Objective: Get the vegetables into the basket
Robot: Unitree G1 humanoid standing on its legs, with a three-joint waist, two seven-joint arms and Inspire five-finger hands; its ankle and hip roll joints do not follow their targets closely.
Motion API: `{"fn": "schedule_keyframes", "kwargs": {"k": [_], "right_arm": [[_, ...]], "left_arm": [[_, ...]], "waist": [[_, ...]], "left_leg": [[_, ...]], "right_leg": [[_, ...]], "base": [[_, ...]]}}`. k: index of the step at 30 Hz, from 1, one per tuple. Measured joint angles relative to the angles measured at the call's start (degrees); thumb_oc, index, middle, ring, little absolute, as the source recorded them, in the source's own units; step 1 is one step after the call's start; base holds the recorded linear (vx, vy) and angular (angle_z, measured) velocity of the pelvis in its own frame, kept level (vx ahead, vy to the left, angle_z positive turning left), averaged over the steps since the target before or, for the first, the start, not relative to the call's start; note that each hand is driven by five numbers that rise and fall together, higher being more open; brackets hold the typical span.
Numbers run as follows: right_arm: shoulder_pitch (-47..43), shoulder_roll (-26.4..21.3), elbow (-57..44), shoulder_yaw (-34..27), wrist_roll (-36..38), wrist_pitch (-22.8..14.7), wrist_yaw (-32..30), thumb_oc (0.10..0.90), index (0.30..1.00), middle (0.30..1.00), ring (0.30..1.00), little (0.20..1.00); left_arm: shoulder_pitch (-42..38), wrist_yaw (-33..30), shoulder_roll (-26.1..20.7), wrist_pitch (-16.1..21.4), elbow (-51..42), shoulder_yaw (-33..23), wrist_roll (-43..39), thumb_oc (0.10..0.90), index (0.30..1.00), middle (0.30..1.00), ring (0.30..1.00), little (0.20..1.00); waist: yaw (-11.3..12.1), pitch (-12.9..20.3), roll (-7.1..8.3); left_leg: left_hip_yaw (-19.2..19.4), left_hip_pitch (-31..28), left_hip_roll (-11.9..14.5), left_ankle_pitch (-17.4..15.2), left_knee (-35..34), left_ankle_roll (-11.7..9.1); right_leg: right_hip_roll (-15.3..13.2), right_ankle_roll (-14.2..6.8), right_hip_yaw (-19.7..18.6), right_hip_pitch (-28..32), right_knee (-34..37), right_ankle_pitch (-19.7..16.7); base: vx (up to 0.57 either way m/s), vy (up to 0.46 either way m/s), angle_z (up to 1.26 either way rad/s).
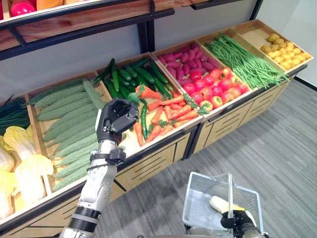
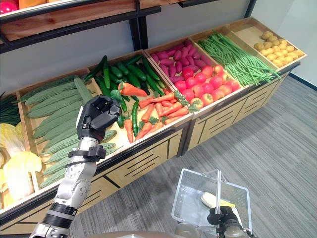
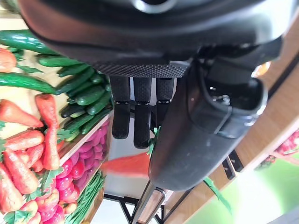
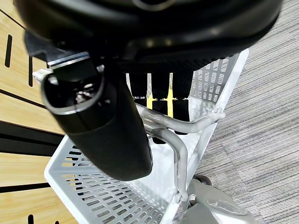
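The carrot (image 3: 128, 164) in the left hand (image 1: 117, 119) is blurred and mostly hidden behind the thumb; the pale vegetable (image 1: 219, 204) in the basket (image 1: 198, 208) (kind unclear) sits partly behind the right hand (image 1: 236, 219); cabbages (image 1: 22, 163) run off the frame's edge.

— Stand (image 1: 163, 148), left to right? Cabbage (image 1: 22, 163), gourds (image 1: 69, 124), then cucumbers (image 1: 133, 74) behind carrots (image 1: 168, 116), radishes (image 1: 185, 57) behind tomatoes (image 1: 215, 84), beans (image 1: 245, 62), potatoes (image 1: 282, 49).

— Above the stand? Left hand (image 1: 116, 119), between gourds and carrots, closed on a carrot (image 2: 131, 89).

— Before the stand? Basket (image 1: 198, 206) off the floor (image 1: 277, 148), handle (image 4: 177, 140) in right hand (image 1: 235, 219), one vegetable (image 1: 220, 203) inside.
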State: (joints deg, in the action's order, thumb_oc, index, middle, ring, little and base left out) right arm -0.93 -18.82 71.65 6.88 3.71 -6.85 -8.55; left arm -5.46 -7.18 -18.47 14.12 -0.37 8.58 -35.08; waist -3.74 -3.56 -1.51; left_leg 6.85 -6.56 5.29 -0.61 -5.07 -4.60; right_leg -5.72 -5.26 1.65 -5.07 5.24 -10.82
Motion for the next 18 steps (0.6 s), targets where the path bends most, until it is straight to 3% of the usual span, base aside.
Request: {"fn": "schedule_keyframes", "kwargs": {"k": [4,9,11,13,14,15,16,17,18], "right_arm": [[0.19,-0.01,0.03,-0.09,0.01,0.00,0.32,0.400,0.300,0.300,0.300,0.300],[1.14,0.02,-0.05,-1.77,0.04,-0.04,0.99,0.400,0.300,0.300,0.300,0.300],[2.27,0.62,-0.15,-3.31,0.15,-0.23,1.11,0.400,0.300,0.300,0.300,0.300],[2.30,1.55,-0.33,-4.30,0.17,-0.31,1.12,0.400,0.300,0.300,0.300,0.300],[1.28,2.44,-0.51,-4.26,0.19,-0.59,1.25,0.400,0.300,0.300,0.300,0.300],[1.56,3.01,-0.44,-4.30,0.55,-0.82,1.09,0.400,0.300,0.300,0.300,0.300],[1.05,3.73,0.24,-4.34,0.68,-0.73,0.92,0.400,0.300,0.300,0.300,0.300],[0.32,3.72,0.90,-4.52,0.77,-0.64,0.72,0.400,0.300,0.300,0.300,0.300],[-0.48,3.57,1.13,-5.50,0.99,-0.82,0.12,0.400,0.300,0.300,0.300,0.300]], "left_arm": [[-0.01,1.47,-0.01,0.00,-0.33,0.13,-2.13,0.400,0.300,0.300,0.300,0.300],[0.00,3.41,-0.18,0.03,-1.54,1.24,-4.36,0.400,0.300,0.300,0.300,0.300],[0.05,4.54,-1.19,0.22,-2.04,2.11,-4.53,0.400,0.300,0.300,0.300,0.300],[0.05,4.63,-2.03,1.08,-2.05,2.09,-4.60,0.400,0.300,0.300,0.300,0.300],[0.05,5.10,-3.39,1.33,-2.12,2.10,-4.60,0.400,0.300,0.300,0.300,0.300],[0.24,5.12,-3.66,1.34,-2.12,2.22,-4.60,0.400,0.300,0.300,0.300,0.300],[0.33,5.40,-4.47,1.57,-2.13,2.19,-4.86,0.400,0.300,0.300,0.300,0.300],[0.65,5.55,-4.46,1.56,-2.02,2.22,-5.32,0.400,0.300,0.300,0.300,0.300],[0.71,5.52,-4.43,1.35,-1.97,2.21,-5.93,0.400,0.300,0.300,0.300,0.300]], "waist": [[-0.01,0.11,0.44],[-0.24,-0.05,2.13],[-0.87,-0.29,4.56],[-1.31,-0.30,6.57],[-1.47,-0.34,7.55],[-1.44,-0.28,8.08],[-0.35,-0.52,8.66],[1.17,-1.21,7.25],[1.67,-2.02,6.06]], "left_leg": [[0.00,0.00,-0.94,0.04,0.09,0.41],[0.39,-0.31,-3.70,0.09,0.17,2.32],[1.19,-0.44,-6.16,0.09,0.08,3.61],[2.60,0.19,-8.39,-0.20,0.86,4.64],[4.91,0.55,-8.74,-0.47,0.52,6.30],[5.93,0.94,-8.81,0.10,0.65,5.91],[7.94,2.29,-8.25,-0.53,2.68,6.67],[9.65,2.58,-6.32,-0.78,3.24,6.72],[10.41,2.71,-4.63,-0.80,3.76,6.75]], "right_leg": [[-0.83,-0.50,-0.24,0.01,-0.25,-0.35],[-3.27,-1.97,-1.45,-0.01,-0.27,-1.12],[-5.25,-3.57,-2.85,-0.65,-0.29,-0.76],[-6.52,-4.35,-5.23,-2.20,-0.62,-2.62],[-8.21,-5.06,-5.17,-3.52,-0.40,-1.00],[-8.18,-4.73,-1.96,-4.33,-1.38,0.04],[-9.23,-1.82,3.82,-5.20,-2.31,2.53],[-10.04,-0.43,10.28,-6.77,-5.99,5.02],[-10.58,-0.72,14.37,-7.99,-12.14,6.28]], "base": [[-0.05,0.121,0.00],[-0.10,0.175,-0.05],[-0.15,0.159,-0.17],[-0.16,0.085,-0.50],[-0.26,0.094,-0.65],[-0.31,0.129,-0.68],[-0.16,0.095,-0.68],[-0.10,0.064,-0.74],[-0.09,0.068,-0.53]]}}
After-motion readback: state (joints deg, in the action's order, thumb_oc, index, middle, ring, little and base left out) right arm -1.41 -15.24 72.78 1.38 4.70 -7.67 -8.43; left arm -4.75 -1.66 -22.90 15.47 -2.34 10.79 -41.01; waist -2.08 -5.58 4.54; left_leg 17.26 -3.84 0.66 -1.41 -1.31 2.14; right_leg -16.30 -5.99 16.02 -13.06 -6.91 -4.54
